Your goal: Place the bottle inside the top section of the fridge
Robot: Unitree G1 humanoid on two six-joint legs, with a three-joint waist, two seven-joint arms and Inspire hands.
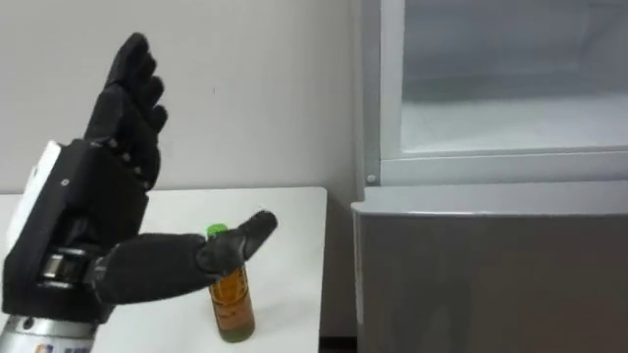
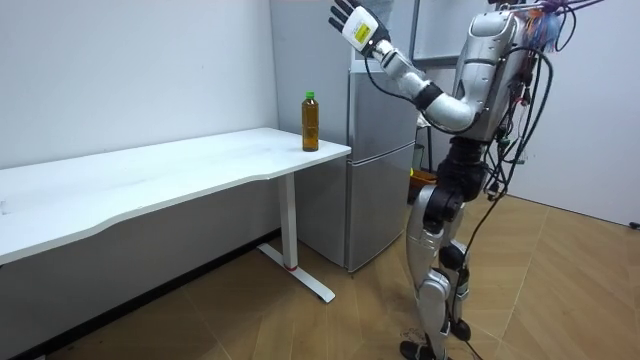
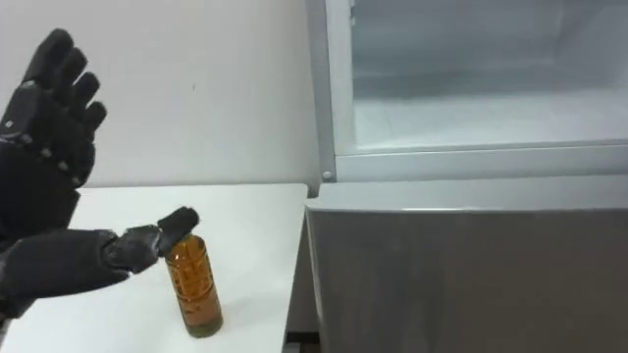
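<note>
A long white table point(image 2: 150, 185) is standing on the wood floor point(image 2: 250, 320) along the wall point(image 2: 120, 70), its end sitting just beside the fridge point(image 2: 380, 170). 1 bottle point(image 2: 311, 122) of amber liquid is standing upright on that end, near the edge, its small cap point(image 2: 310, 94) appearing to be green.

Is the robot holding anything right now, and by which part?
Nothing is held. The left hand is open and raised, and the bottle stands untouched on the table.
</note>
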